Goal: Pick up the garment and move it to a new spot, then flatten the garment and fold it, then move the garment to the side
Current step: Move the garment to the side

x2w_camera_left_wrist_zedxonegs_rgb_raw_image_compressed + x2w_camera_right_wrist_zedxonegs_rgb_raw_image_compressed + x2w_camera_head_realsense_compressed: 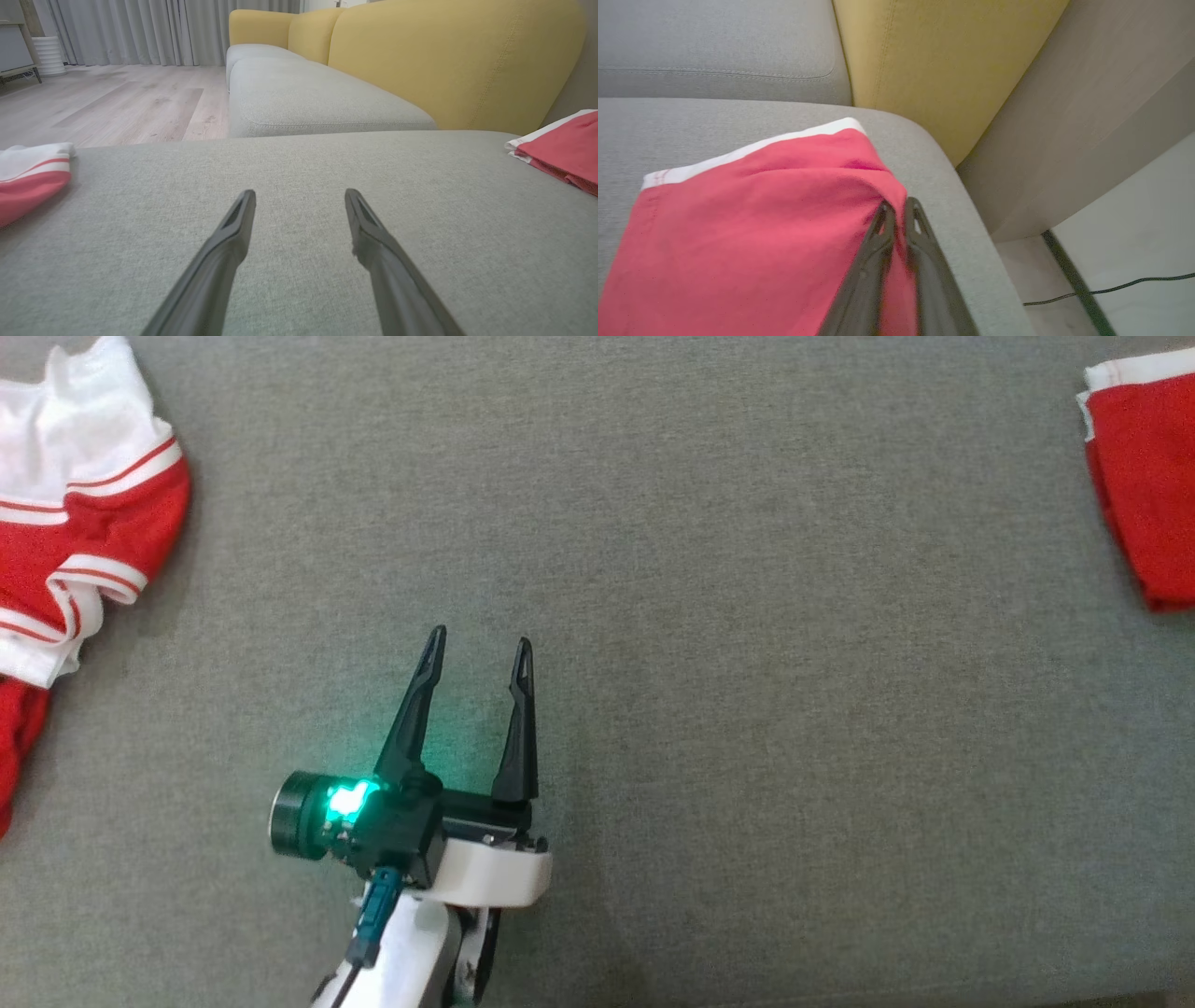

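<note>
The garment (752,224) is red cloth with a white band, lying at the right end of the grey seat cushion (747,709). In the head view it (1144,485) reaches in from the right edge, and the left wrist view has it (565,149) at the far right. My right gripper (899,204) is shut on the garment's edge near the cushion's corner, with a fold of red cloth pinched between its fingers. My left gripper (480,639) stands open over bare cushion, nothing between its fingers (233,233).
A second red and white garment (84,523) lies crumpled at the cushion's left end (28,179). A yellow backrest (444,60) rises behind the seat. The cushion drops off beside the right gripper to pale floor with a cable (1111,284). Wooden floor (117,102) lies beyond.
</note>
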Tool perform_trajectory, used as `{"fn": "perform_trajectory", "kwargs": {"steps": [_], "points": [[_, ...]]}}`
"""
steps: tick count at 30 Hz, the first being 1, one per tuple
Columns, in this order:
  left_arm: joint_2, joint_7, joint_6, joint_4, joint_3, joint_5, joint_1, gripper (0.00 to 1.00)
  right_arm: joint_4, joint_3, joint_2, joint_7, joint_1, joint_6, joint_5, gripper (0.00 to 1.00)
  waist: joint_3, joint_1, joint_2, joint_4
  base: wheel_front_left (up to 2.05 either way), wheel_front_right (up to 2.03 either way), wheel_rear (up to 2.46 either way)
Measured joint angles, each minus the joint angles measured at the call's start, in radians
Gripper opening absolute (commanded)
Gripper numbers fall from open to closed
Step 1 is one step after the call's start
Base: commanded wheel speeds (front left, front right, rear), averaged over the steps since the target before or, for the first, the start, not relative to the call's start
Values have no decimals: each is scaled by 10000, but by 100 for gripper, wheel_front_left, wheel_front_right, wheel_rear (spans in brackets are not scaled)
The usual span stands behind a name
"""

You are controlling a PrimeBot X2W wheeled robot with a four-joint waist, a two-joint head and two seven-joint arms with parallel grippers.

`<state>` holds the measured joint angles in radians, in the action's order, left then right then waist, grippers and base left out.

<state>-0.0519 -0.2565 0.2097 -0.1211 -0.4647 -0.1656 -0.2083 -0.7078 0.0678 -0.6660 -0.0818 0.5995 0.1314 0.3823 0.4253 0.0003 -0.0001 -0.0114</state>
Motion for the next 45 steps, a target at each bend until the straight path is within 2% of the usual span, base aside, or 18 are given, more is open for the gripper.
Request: {"fn": "perform_trajectory", "kwargs": {"steps": [1,5,9,10,11,13,21,26,32,37,41,45], "points": [[-4,0,-2,-13,0,0,-32,100,-67,48,33,305,104,2,-428,100,6,0,0,-28,0,0,0],[0,-2,-40,-58,-13,-2,-135,100,-407,694,428,1110,334,0,-1900,100,-236,-3,0,9,0,0,0],[4,-2,8,-123,10,-102,-80,100,-424,786,1448,1705,247,2,-2732,100,-756,-3,0,125,0,0,0],[4,-2,21,-157,48,-205,-41,100,-395,725,1808,1801,185,2,-2667,100,-924,-4,0,158,0,0,0],[4,-2,42,-236,130,-232,122,100,-173,433,2512,2025,-158,2,-2366,100,-1301,-4,1,241,0,0,0],[6,0,104,-360,190,-320,411,100,100,-50,3104,2305,-732,2,-1983,100,-1727,-4,0,337,0,0,0],[0,0,88,-698,481,-529,1499,100,941,-1944,4364,2984,-3126,2,-709,100,-3364,-7,1,687,0,0,0],[-2,0,-40,-671,708,-648,1985,100,1484,-2539,4761,3246,-3960,2,-412,100,-4340,-8,1,916,0,0,0],[-2,0,-40,-316,1043,-410,2514,100,3041,-1919,5279,3300,-5044,0,-746,100,-5158,-6,1,1079,0,0,0],[-27,0,-117,35,1386,-42,3324,100,3962,-1666,5344,3302,-6497,0,-1227,100,-5642,-5,1,1104,0,0,0],[-71,0,-600,144,1457,98,4038,100,4038,-1344,5519,3302,-7646,2,-1639,100,-5890,-5,1,1164,0,0,0],[-81,0,-798,140,1588,263,4455,100,4159,-1126,5850,3300,-8275,0,-1847,100,-5999,-4,1,1197,0,0,0]]}}
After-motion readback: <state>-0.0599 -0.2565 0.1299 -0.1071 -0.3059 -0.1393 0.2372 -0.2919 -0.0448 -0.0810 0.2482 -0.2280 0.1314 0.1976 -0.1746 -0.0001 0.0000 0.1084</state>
